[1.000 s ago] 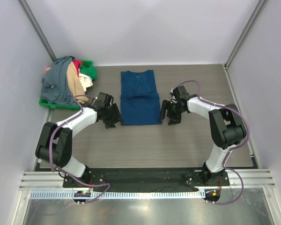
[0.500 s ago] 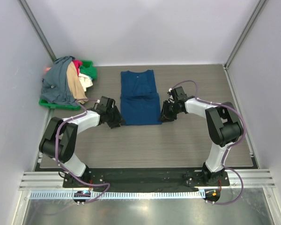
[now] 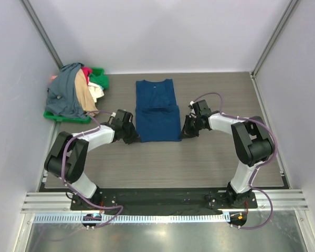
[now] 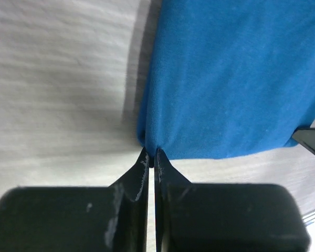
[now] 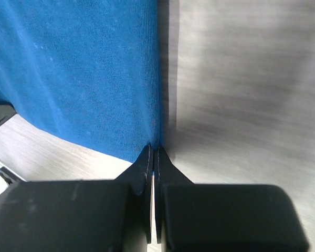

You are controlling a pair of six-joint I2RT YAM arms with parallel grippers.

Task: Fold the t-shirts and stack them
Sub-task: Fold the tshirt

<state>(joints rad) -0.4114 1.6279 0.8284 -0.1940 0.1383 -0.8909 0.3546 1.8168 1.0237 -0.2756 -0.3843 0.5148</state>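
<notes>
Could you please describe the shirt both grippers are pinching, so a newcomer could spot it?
On the grey wood-grain table, look at its centre. The blue cloth t-shirt lies flat and partly folded, unlike the crumpled shirts heaped on the green plastic tray.

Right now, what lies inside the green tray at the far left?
A heap of t-shirts: a slate-grey shirt over most of it, tan, white and pink beside it. The heap hides the floor of the green tray and anything beneath.
</notes>
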